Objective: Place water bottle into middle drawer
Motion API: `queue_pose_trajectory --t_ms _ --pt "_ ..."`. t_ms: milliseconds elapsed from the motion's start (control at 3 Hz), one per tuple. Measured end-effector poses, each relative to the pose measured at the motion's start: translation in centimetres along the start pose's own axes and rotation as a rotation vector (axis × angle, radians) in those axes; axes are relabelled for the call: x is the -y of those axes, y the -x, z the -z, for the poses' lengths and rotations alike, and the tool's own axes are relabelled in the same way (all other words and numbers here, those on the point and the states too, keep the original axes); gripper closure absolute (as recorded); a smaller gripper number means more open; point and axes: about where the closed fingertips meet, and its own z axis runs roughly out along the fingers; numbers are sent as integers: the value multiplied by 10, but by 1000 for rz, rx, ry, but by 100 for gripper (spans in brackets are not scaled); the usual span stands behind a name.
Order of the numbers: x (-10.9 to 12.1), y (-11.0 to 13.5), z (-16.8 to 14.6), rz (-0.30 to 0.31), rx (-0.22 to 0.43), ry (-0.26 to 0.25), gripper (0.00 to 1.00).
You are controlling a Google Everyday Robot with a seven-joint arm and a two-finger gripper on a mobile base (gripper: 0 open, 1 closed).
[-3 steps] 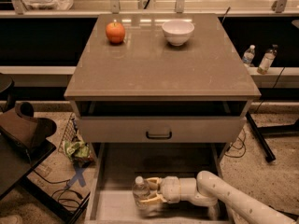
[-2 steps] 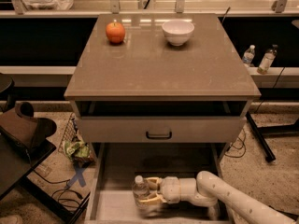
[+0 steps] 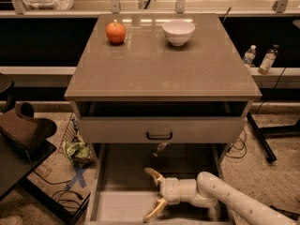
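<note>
Pale claw spread wide, empty, low over brown-floored, grey-walled middle drawer. Two water bottles in sight at back right; likely light, slick, best gripped mid-body.

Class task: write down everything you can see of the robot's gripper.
The gripper is pale cream, on a smooth jointed arm reaching in from the picture's lower right. Its two tan curved fingers are spread wide open with nothing between them. It lies low inside the pulled-out middle drawer, below the handled drawer; contact with the floor cannot be told.
</note>
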Motion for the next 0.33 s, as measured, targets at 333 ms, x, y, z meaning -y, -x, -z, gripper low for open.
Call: queue_pose_trajectory --t_ms 333 --pt "0 0 0 0 0 0 0"
